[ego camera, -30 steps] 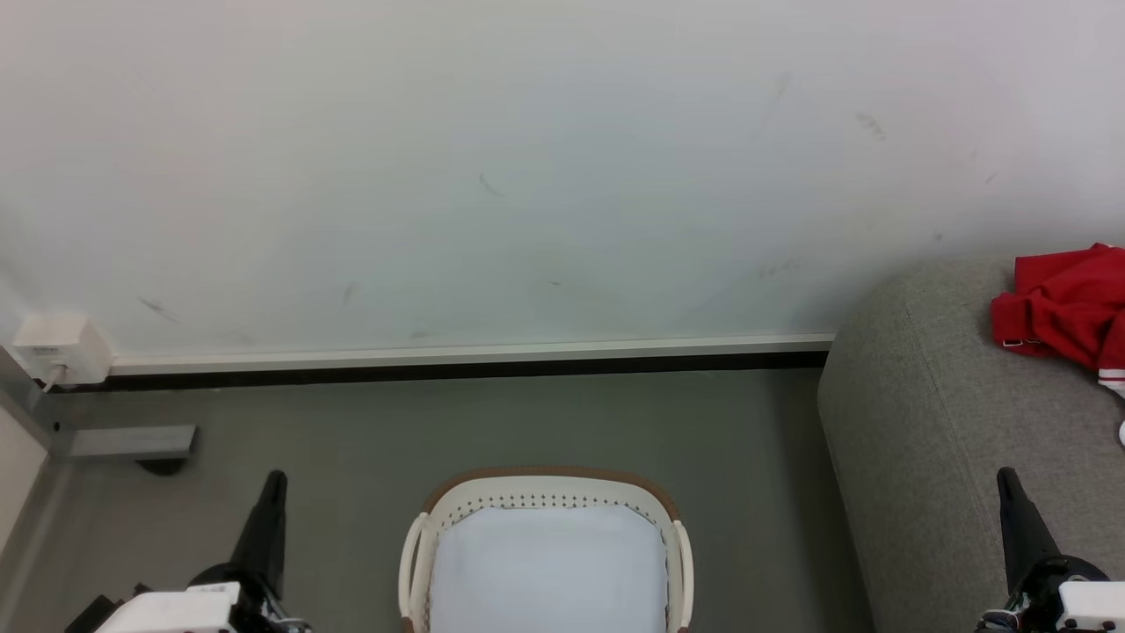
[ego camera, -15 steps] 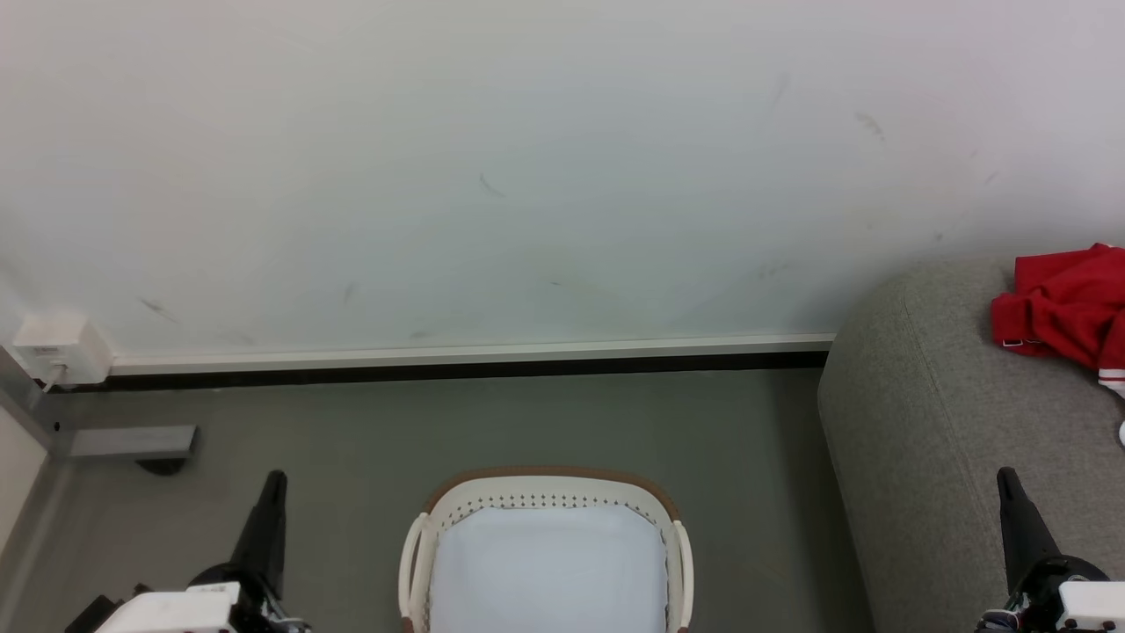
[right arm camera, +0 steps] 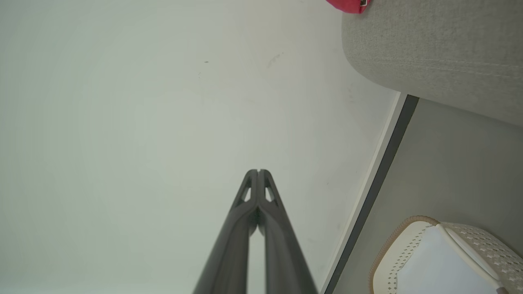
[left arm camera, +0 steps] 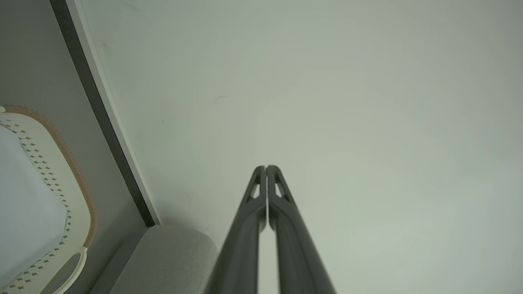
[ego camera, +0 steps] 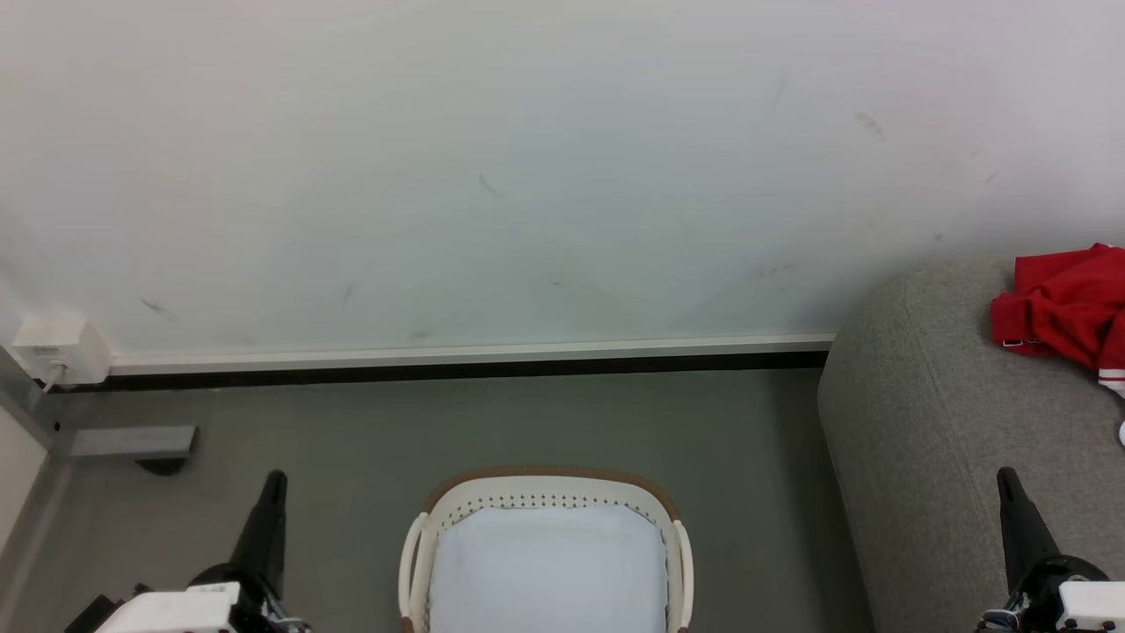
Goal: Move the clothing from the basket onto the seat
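Nearby — wall box [ego camera: 60, 349] | skirting board [ego camera: 466, 354] | liner cloth [ego camera: 545, 571] inside basket [ego camera: 549, 491]

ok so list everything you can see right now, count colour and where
wall: 1, pale white, scuffed, across the back
floor: 1, grey, below the wall
baseboard: 1, white over a black strip, foot of the wall
wall box: 1, white, low on the wall, far left
grey bar: 1, grey, floor level, far left
basket: 1, cream-white with brown rim, on the floor, bottom centre
liner cloth: 1, pale white-blue, inside the basket
seat: 1, grey, right side
clothing: 1, red with white trim, lying on the seat, far right
left gripper: 1, dark fingers shut together, lower left
right gripper: 1, dark, likewise shut, lower right
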Controlling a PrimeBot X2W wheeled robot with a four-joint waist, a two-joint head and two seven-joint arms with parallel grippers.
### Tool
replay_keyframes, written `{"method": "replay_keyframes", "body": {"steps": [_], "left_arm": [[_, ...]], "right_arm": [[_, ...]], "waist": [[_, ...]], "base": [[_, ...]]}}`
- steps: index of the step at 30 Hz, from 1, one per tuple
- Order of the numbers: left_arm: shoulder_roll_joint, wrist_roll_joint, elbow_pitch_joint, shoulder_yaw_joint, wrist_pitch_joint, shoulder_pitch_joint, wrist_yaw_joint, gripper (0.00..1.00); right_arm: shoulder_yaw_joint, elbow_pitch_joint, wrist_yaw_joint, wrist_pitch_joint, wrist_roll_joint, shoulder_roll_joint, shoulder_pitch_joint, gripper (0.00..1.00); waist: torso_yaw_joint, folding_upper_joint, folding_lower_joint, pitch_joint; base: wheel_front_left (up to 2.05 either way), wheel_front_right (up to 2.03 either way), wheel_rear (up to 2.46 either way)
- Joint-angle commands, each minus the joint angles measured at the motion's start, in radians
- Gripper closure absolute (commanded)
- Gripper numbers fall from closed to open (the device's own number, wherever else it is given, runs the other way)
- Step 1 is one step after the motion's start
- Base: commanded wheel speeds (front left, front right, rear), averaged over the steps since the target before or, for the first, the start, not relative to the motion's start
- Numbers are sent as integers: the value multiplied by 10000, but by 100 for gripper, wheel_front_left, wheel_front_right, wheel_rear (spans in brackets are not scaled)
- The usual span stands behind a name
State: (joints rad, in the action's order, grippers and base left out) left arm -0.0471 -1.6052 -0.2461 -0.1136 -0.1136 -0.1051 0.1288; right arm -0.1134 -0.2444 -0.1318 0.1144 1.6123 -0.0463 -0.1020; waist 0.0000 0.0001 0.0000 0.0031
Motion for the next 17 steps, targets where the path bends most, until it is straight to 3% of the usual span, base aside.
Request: {"method": "replay_keyframes", "body": {"steps": [1,17], "left_arm": [[-58,-141,32,-18,-46,-85,36,100],[-59,-141,33,-17,-45,-85,36,100]], "right_arm": [[-37,30,21,26,15,-73,-120,100],[-36,30,21,25,15,-73,-120,100]], "waist": [[0,-1,0,0],[0,-1,0,0]], "base": [[0,0,0],[0,0,0]]}}
